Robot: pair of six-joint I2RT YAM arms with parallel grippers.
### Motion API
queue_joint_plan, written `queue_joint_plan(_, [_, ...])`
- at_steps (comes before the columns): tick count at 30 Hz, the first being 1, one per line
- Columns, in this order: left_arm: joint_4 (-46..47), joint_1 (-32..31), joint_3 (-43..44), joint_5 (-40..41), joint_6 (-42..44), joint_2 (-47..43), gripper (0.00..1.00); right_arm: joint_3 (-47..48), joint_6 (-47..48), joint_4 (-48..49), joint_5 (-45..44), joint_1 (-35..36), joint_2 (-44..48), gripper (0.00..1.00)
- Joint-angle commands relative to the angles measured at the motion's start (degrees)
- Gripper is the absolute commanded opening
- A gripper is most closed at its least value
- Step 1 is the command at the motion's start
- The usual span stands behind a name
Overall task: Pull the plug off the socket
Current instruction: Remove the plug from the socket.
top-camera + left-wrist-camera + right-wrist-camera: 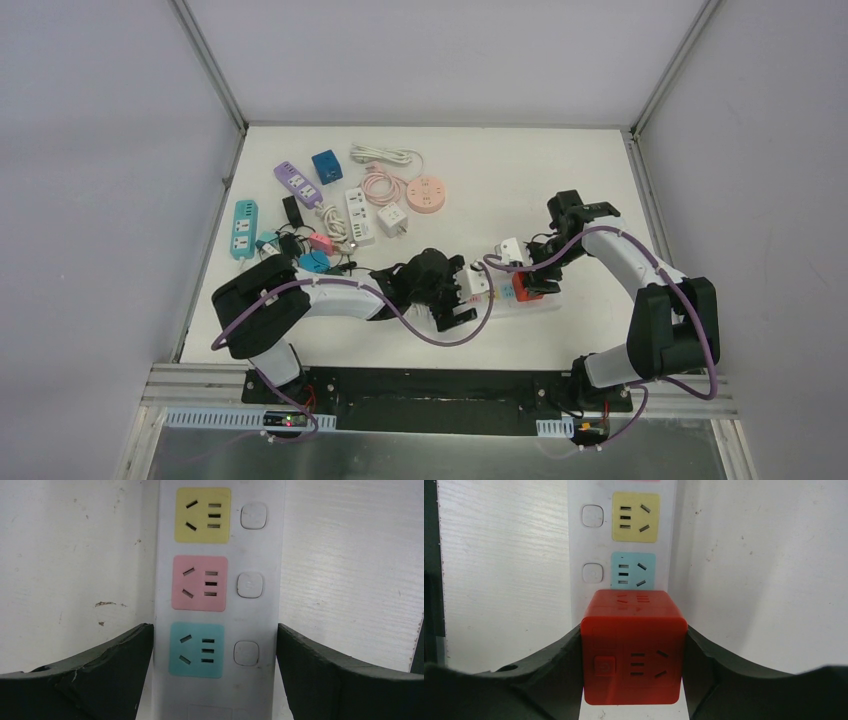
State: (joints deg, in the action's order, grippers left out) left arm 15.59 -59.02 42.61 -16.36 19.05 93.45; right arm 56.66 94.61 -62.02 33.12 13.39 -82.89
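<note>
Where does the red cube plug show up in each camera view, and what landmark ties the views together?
Top external: red cube plug, right of centre, on the strip.
Left wrist: not in view.
Right wrist: bottom centre, in the foreground.
Shared landmark: the white power strip with coloured sockets.

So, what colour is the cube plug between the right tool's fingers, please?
The cube plug is red, clearest in the right wrist view.
</note>
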Motion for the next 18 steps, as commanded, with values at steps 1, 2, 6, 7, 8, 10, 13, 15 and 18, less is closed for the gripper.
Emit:
queue_joint_plan(1, [2.42,-1.25,-0.1,3.82,2.67,1.23,0.89,-0.15,1.21,-1.52,3.97,-0.21,0.98,0.0])
queue_joint_plan(2, [2.25,-1.28,-0.2,4.14,2.78,1.53,0.88,-0.23,1.38,-1.52,4.05,-0.21,1.0,0.0])
queue_joint_plan(6, [1.99,-1.68,-0.82,5.49,3.01,2.13,0.87,-0.29,1.96,-1.69,4.22,-0.2,1.15,0.0])
queue_joint_plan(7, [2.1,-1.71,-1.0,5.87,3.01,2.17,0.87,-0.25,2.01,-1.73,4.35,-0.2,1.22,0.0])
queue_joint_plan(8, [2.29,-1.71,-1.18,6.21,2.93,2.23,0.87,-0.17,2.13,-1.74,4.54,-0.2,1.24,0.0])
queue_joint_plan(10, [2.32,-1.74,-1.3,6.45,2.73,2.37,0.87,-0.15,2.29,-1.95,4.9,-0.18,1.15,0.0])
queue_joint_plan(13, [1.71,-1.74,-0.69,7.03,1.79,3.15,0.82,-0.06,2.58,-2.31,5.24,-0.2,1.07,0.0])
queue_joint_plan(15, [1.28,-1.71,-0.2,6.92,0.99,3.76,0.74,-0.06,2.83,-2.61,5.41,-0.2,1.07,0.0])
queue_joint_plan(18, [-1.23,-1.71,1.26,5.38,0.4,4.87,0.59,0.15,3.08,-2.83,5.46,-0.22,1.06,0.0])
